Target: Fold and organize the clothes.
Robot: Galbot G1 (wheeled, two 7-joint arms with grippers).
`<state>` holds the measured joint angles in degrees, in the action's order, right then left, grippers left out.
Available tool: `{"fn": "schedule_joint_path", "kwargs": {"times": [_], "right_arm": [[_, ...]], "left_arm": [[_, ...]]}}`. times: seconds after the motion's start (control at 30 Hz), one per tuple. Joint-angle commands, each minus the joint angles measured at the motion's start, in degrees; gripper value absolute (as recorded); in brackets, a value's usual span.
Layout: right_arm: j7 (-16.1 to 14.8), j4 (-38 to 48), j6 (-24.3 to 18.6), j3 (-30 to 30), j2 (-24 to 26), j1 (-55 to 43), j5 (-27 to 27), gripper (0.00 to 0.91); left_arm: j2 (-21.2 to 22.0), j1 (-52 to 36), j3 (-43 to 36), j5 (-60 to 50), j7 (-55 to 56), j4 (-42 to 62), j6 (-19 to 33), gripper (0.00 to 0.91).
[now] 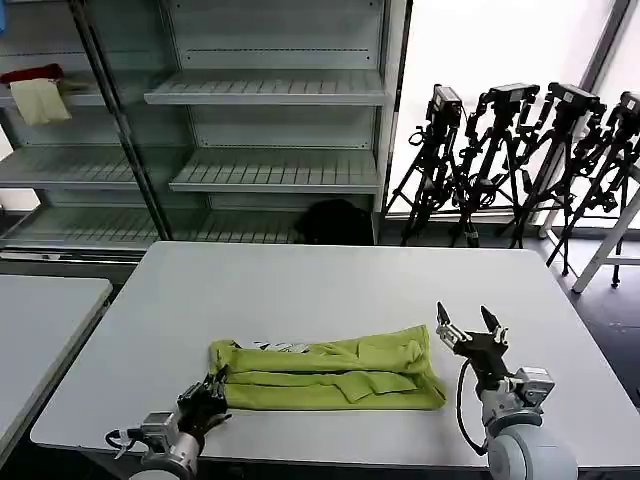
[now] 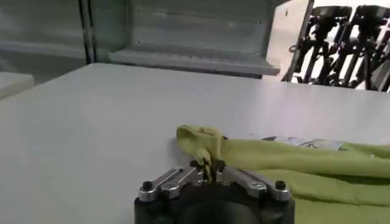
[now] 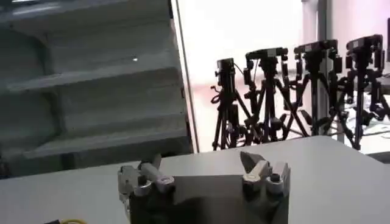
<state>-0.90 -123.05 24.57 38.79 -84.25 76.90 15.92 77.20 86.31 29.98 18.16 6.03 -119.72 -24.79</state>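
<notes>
The T-shirt (image 1: 325, 373) is soft, matt lime-green cloth, creased and rumpled. The surface (image 1: 330, 290) is smooth, pale and faintly sheeny. The left tool (image 2: 210, 172) has bare metal fingers (image 2: 167, 181) on a black plastic body; the right tool (image 3: 204, 170) looks alike.

I work in what looks like a lab or test studio. My white table (image 1: 330, 290) stands before bare metal shelving (image 1: 270, 90) at eleven o'clock, and a row of camera tripods (image 1: 520, 150) lines the bright wall at two o'clock.
</notes>
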Motion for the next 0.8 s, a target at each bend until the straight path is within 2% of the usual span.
{"fn": "schedule_joint_path", "kwargs": {"times": [0.03,0.1,0.23,0.4,0.5,0.67,0.8], "right_arm": [[0.0,0.5,-0.1,0.5,0.4,-0.1,0.3,0.907],[0.0,1.1,-0.1,0.6,0.5,-0.2,0.3,0.907],[0.0,2.2,-0.2,0.6,0.6,-0.4,0.4,0.907],[-0.1,3.3,-0.4,0.5,0.7,-0.5,0.4,0.907],[0.0,3.8,-0.5,0.4,0.7,-0.4,0.4,0.907],[0.0,4.2,-0.6,0.5,0.4,-0.1,0.3,0.907],[-0.1,4.3,-0.9,1.0,0.4,0.6,0.4,0.907]], "left_arm": [[-1.9,-0.5,7.9,-4.8,-5.4,-2.0,3.6,0.0],[-3.2,-1.0,15.0,-8.8,-10.3,-2.0,4.7,0.0],[-8.6,-1.9,25.0,-10.5,-14.9,-0.6,5.6,0.0],[-20.0,-2.9,34.9,-12.9,-18.7,4.2,6.4,0.0],[-24.3,-4.7,38.2,-14.7,-19.8,4.9,6.1,0.0],[-27.1,-7.2,38.2,-15.8,-20.0,1.7,4.6,0.0],[-24.5,-6.6,33.7,-19.1,-19.6,-4.0,4.0,0.0]]}}
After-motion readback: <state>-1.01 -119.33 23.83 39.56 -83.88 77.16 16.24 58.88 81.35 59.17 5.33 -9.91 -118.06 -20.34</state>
